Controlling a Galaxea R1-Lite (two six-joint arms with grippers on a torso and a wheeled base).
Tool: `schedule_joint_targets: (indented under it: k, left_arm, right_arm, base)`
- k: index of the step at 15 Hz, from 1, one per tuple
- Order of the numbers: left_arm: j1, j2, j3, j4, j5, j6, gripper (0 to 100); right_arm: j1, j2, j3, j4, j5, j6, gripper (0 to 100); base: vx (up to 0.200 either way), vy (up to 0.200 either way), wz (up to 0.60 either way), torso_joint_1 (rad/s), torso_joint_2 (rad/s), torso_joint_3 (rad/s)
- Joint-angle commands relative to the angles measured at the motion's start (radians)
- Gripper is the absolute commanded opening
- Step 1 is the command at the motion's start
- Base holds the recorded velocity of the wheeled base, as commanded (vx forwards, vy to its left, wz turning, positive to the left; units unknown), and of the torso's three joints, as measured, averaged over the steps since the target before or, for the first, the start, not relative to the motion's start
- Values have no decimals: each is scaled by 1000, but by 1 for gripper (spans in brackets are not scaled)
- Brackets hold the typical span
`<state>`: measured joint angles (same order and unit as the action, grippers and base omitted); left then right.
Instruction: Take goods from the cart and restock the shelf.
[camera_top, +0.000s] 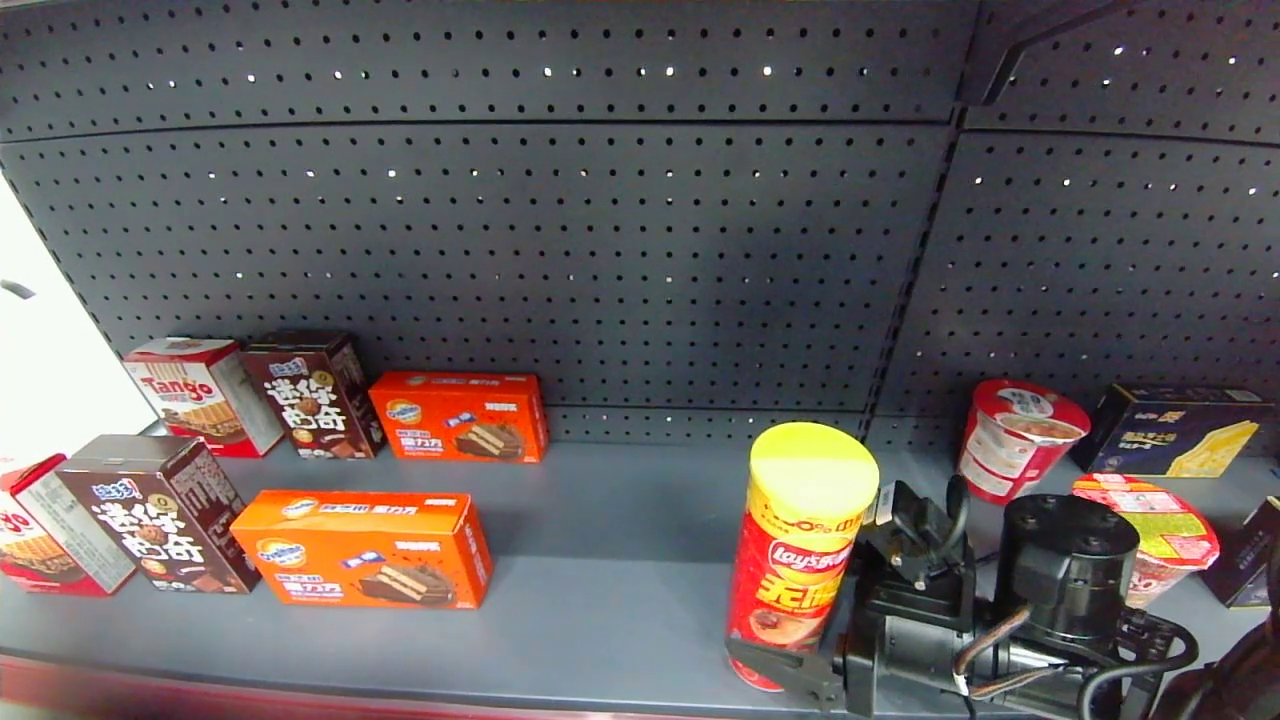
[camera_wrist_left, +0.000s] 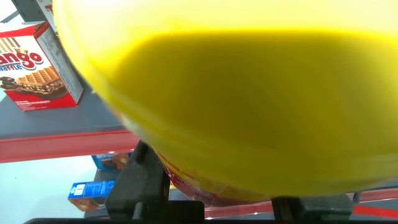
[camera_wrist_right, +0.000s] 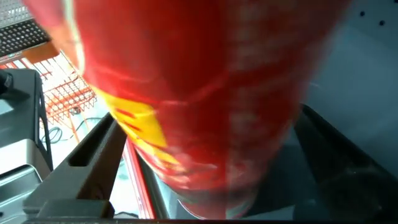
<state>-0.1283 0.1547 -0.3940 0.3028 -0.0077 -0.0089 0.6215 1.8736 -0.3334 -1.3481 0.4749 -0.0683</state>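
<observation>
1. Jaws of the right gripper (camera_top: 800, 625) are open around the chip can (camera_top: 800, 540) low on its red body.
2. That can is upright near the front edge of the shelf (camera_top: 600, 600), between an orange box (camera_top: 365, 550) and a noodle cup (camera_top: 1015, 435).
3. Left gripper (camera_wrist_left: 217, 199) grasps a second can (camera_wrist_left: 249, 93), its yellow lid facing the wrist camera.

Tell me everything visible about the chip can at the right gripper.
The chip can is a tall cylinder with a red printed wrap and yellow lettering, closed by a flat yellow lid that looks plastic. It stands upright near the front edge of the grey shelf, between the orange box and the red noodle cup. The right gripper is open around its lower part, one finger crossing before the base. Whether the base rests on the shelf is unclear.
</observation>
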Motion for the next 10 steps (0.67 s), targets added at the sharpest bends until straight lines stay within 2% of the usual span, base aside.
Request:
schedule_joint_targets:
  k: [1, 6, 10]
  left_arm:
    - [-1, -1, -3, -2, 0, 0, 0]
    - [-2, -1, 1, -2, -5, 0, 0]
    - [-2, -3, -6, -1, -5, 0, 0]
  right_arm:
    - [-8, -33, 14, -6, 4, -1, 100]
    - [-57, -108, 34, 9, 5, -4, 100]
    - [-62, -159, 77, 7, 5, -10, 100]
  base:
    - [0, 0, 0, 0, 0, 0]
    - [0, 0, 0, 0, 0, 0]
    - [0, 0, 0, 0, 0, 0]
